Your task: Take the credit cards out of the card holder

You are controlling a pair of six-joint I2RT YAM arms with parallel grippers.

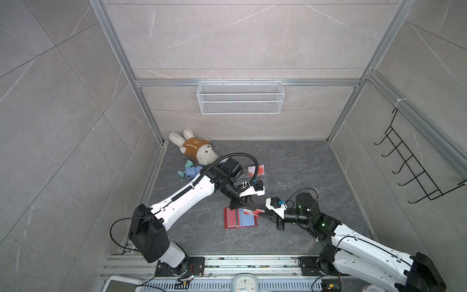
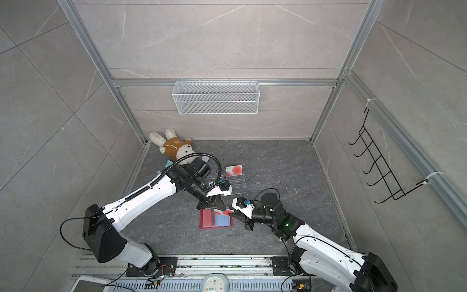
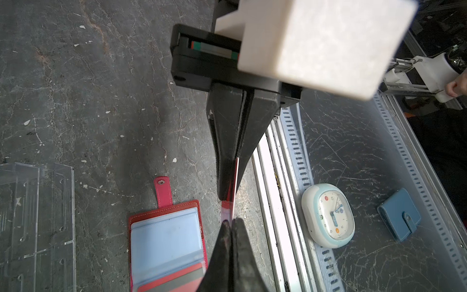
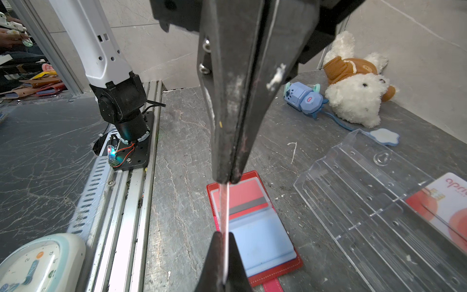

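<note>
Both top views: bright, even, diffuse light; sharp throughout; shadows faint and soft on the table (image 1: 290, 227). Left wrist view: white block (image 3: 316, 43) near the lens overexposed and blurred; wide-angle stretch toward the edges. Right wrist view: right gripper (image 4: 224, 180) slightly soft up close; credit card (image 4: 224, 209) edge glints; clear stand (image 4: 366, 202) shows specular glare.

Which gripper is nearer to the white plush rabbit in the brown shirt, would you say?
Left. The left gripper is front-right of the white plush rabbit; the right gripper lies beyond it, further right and nearer the front, both pinching one white-and-red card.
</note>
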